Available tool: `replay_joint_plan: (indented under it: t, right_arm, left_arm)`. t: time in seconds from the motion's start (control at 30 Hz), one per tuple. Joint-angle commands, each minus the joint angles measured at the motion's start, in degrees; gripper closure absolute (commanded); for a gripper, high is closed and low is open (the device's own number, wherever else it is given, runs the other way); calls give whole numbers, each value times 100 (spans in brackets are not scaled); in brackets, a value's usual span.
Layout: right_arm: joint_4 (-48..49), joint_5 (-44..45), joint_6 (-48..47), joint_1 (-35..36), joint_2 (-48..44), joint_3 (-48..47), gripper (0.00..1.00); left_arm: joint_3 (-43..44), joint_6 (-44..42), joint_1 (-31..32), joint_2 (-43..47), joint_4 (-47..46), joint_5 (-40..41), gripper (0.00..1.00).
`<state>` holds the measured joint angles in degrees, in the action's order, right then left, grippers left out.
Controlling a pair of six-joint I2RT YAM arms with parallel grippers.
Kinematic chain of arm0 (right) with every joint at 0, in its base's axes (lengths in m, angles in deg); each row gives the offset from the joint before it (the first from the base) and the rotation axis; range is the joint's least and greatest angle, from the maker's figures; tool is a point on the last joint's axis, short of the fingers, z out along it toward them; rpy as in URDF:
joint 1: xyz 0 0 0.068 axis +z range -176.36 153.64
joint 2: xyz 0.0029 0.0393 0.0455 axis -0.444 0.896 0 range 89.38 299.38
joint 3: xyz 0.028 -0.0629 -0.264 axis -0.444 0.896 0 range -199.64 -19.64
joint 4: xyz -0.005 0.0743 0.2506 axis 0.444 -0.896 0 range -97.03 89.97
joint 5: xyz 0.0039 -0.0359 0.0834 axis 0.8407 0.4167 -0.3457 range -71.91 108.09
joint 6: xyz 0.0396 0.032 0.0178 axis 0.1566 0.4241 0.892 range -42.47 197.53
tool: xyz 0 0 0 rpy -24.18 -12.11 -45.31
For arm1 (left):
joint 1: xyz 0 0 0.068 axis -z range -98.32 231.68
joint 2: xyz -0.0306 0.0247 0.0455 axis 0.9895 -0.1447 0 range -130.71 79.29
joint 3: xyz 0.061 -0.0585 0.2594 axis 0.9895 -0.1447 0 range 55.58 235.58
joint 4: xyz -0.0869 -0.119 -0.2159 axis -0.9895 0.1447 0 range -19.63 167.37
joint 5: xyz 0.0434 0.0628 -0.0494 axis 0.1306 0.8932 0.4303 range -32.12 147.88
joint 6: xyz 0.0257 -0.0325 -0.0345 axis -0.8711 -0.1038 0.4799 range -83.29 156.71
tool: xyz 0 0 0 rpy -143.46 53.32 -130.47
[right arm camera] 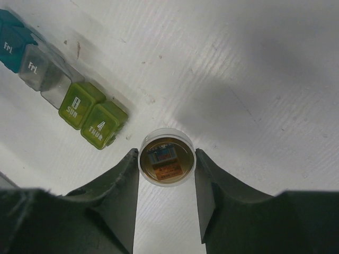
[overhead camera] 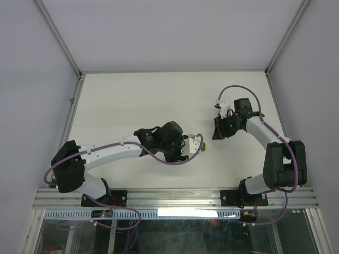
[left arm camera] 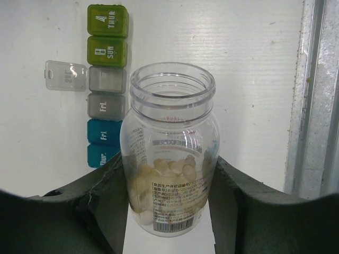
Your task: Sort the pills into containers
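While the left fingers (left arm camera: 108,203) gripped an uncapped clear bottle (left arm camera: 172,121) of pills (left arm camera: 169,172), the right fingers (right arm camera: 119,196) pinched a small round white-rimmed piece (right arm camera: 167,159); the containers (left arm camera: 107,90) lay on the table (left arm camera: 254,63) nearby, one lid (left arm camera: 66,75) open.

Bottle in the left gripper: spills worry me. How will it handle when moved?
The bottle looks like rigid clear plastic, so the left gripper probably won't crush it. Its mouth is uncapped, so pills would likely spill if tipped. Partly filled, it seems light.
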<state>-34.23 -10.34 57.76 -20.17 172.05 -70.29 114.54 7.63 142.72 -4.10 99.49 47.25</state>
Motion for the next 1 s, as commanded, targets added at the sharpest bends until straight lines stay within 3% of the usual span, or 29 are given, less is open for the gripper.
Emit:
replay_joint_plan:
  t: [0.0,0.53,0.97]
  right_arm:
    - [58,126,-74,55,53,-159,81]
    - [-37,224,-168,188,483,-241,76]
    - [-68,263,-182,189,546,-285,73]
  left_arm:
    - [639,-707,-34,-320,638,22,100]
    - [1451,-1129,-659,-1227,1565,95,100]
    - [2249,-668,-751,-2073,1952,556,100]
